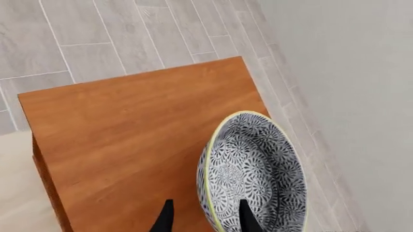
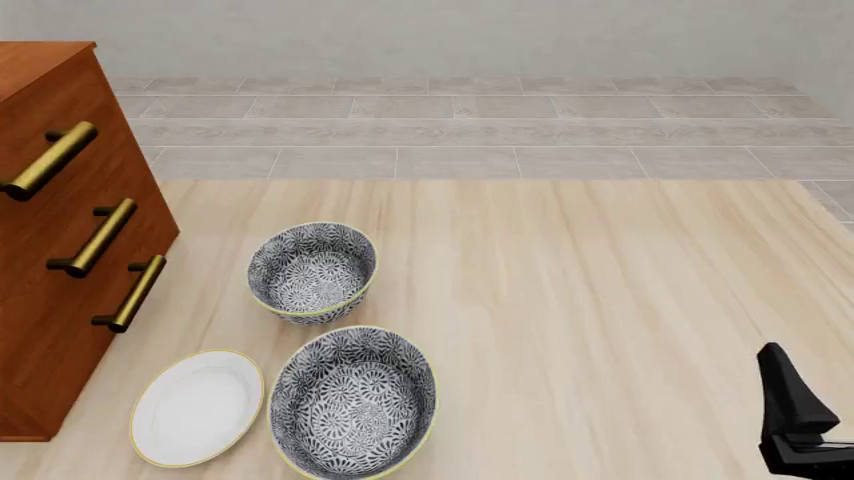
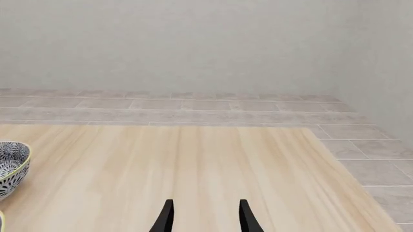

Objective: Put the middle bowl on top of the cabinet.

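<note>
The middle bowl (image 1: 255, 169), grey-and-white floral with a pale yellow rim, shows only in the left wrist view, over the right part of the cabinet (image 1: 129, 130) top. My left gripper (image 1: 206, 220) is open, its fingers straddling the bowl's near rim: one finger is inside the bowl, and the other is outside with a gap to the wall. In the front view the cabinet (image 2: 54, 250) stands at the far left; the bowl and left arm are out of frame there. My right gripper (image 3: 205, 220) is open and holds nothing, low at the front right (image 2: 794, 420).
On the table near the cabinet's foot stand a smaller, deeper patterned bowl (image 2: 311, 270), the widest patterned bowl (image 2: 354, 402) and a white plate (image 2: 198, 407). Three brass handles (image 2: 94, 238) stick out of the cabinet front. Grey tiled floor and a wall lie beyond.
</note>
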{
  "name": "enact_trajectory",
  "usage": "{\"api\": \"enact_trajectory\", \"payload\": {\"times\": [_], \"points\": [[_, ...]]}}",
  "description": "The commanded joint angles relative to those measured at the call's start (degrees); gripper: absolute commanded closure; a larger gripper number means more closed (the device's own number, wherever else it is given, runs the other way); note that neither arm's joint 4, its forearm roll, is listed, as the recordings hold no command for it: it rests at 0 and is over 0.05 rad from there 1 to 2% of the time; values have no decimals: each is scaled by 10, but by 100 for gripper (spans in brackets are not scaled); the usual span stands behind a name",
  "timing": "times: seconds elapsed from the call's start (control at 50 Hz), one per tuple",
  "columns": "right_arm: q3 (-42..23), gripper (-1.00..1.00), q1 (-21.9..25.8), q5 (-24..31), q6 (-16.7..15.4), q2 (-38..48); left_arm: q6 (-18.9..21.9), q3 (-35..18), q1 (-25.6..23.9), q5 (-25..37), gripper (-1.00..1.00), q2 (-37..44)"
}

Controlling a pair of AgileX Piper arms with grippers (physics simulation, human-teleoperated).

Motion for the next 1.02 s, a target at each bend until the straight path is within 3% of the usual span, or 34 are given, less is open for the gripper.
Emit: {"api": "enact_trajectory", "payload": {"times": [0.02,0.38,1.02], "points": [[0,-100,0,0,-1,0,-7,-1,-17,1,-100,-34],[0,-100,0,-2,0,0,-13,-3,-26,11,-100,-78],[0,-100,-3,-5,-1,0,0,49,-52,-12,-100,-168]]}}
